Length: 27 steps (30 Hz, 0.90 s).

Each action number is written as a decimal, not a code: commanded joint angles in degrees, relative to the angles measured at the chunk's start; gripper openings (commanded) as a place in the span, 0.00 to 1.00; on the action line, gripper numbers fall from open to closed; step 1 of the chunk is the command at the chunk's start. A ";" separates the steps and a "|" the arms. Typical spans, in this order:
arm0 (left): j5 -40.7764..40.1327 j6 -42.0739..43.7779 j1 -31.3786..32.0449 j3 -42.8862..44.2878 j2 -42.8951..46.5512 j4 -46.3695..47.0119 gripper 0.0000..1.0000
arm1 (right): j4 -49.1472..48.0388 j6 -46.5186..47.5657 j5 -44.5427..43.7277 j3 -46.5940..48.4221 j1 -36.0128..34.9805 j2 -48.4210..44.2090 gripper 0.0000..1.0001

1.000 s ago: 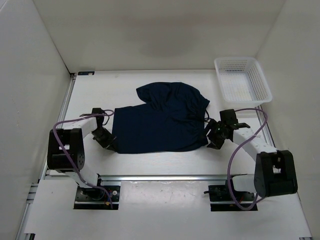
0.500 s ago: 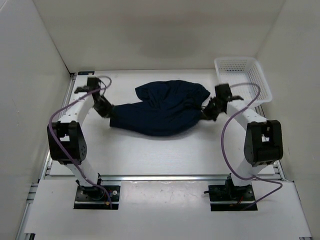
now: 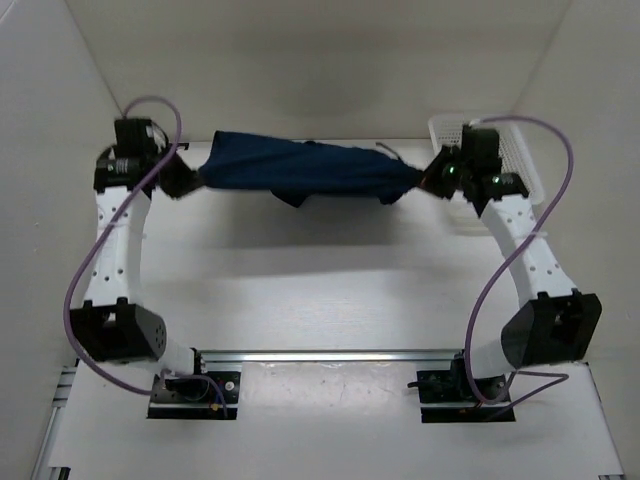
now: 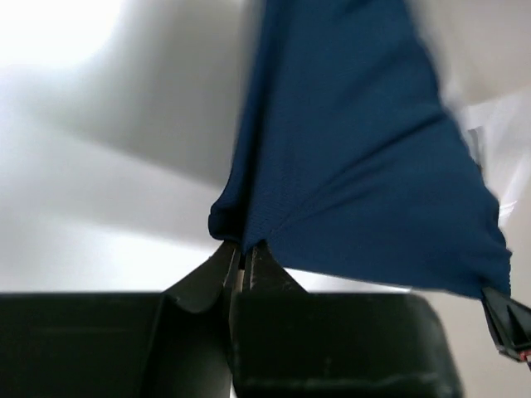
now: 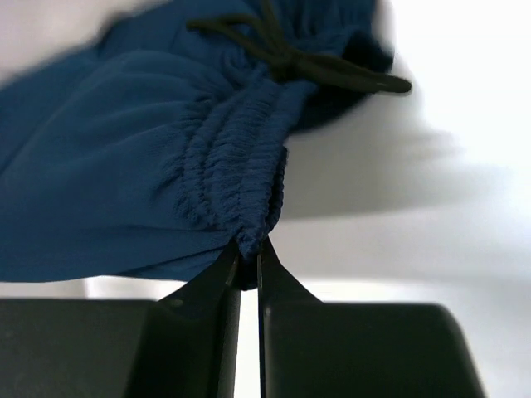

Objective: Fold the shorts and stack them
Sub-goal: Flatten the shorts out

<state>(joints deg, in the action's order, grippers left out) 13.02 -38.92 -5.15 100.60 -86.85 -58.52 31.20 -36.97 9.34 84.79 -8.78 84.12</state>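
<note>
Top external view: a pair of dark navy shorts (image 3: 310, 170) hangs stretched into a long horizontal band above the far edge of the white tabletop (image 3: 320, 290), held at each end. The fabric is soft and matte, and a small fold sags below the band's middle. Both arms reach up and forward with their elbows raised and their wrists turned inward toward each other. The left gripper (image 3: 190, 180) is near the far left corner. Its jaws are pinched tight on a plain corner of the cloth, which fans out from the tips in smooth, taut creases. The right gripper (image 3: 428, 180) is near the far right corner, its jaws clamped on the gathered, ribbed elastic waistband (image 5: 236, 166). A thin dark drawstring (image 5: 315, 66) trails loose beyond it. A white plastic mesh basket (image 3: 523, 150) sits in the far right corner behind the right arm.
</note>
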 commanded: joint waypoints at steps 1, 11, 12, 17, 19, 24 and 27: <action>-0.36 0.95 -0.13 -18.54 6.40 -1.25 0.10 | 2.03 2.07 -0.29 -15.72 -0.19 -6.47 0.00; -0.44 -0.20 -0.83 -47.61 23.57 0.07 0.91 | 10.36 2.61 -1.50 -43.40 -2.03 -30.32 0.69; -1.14 -0.20 -0.83 -45.68 20.87 0.07 0.93 | 11.85 2.61 -3.00 -42.88 -2.03 -30.85 0.79; -4.66 3.49 2.15 -27.41 9.35 0.07 0.83 | 11.87 3.13 -8.72 -35.68 -1.51 -24.72 0.80; -5.19 4.72 5.04 -22.31 2.61 0.07 0.76 | 9.86 4.27 -9.95 -31.20 -1.51 -19.18 0.77; -5.19 8.24 10.59 -4.56 -12.27 -1.67 0.64 | 6.94 4.89 -9.26 -20.14 -0.28 -5.41 0.51; -5.19 8.95 13.93 4.23 -22.46 -2.91 0.60 | 6.42 5.59 -7.42 -15.02 -0.28 2.61 0.33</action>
<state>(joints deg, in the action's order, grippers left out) 8.14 -32.42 5.85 99.02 -104.38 -59.57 39.83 -32.60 1.30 65.10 -9.45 81.71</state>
